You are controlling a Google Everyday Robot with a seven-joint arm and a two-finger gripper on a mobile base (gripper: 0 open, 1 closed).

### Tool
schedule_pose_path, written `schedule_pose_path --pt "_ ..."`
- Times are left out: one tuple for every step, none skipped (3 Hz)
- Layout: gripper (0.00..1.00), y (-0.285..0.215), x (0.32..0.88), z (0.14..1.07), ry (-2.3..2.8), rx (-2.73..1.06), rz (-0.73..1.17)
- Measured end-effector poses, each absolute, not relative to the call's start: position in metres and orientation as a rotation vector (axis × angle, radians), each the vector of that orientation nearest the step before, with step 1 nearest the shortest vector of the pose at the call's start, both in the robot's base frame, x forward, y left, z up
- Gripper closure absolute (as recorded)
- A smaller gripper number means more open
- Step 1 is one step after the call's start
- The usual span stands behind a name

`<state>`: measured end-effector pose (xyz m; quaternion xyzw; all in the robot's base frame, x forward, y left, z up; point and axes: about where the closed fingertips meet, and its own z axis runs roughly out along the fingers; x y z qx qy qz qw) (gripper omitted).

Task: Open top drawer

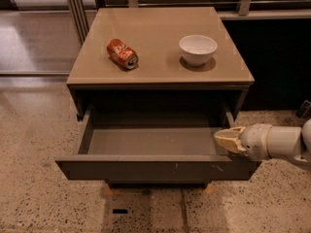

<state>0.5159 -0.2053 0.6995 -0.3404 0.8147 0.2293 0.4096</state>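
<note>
The drawer (146,169) looked rigid and easy-sliding, best hooked at its right front lip. The gripper (222,139) was moving there; I could not tell its opening.

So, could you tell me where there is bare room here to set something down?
The top drawer is bare inside from its left wall to the gripper at its right front corner, the crowded spot. On the tabletop, room lies between the can and the bowl, and along the front edge.
</note>
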Motion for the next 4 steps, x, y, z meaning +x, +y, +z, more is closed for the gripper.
schedule_pose_path --pt "1.00 -0.2193 0.5340 0.7477 1.886 -0.805 0.444" --pt "0.82 -0.2163 0.5336 0.7531 1.861 -0.823 0.426" --pt "0.58 -0.2163 0.5337 0.7529 1.861 -0.822 0.426" --pt "0.36 -0.2163 0.5337 0.7529 1.861 -0.822 0.426"
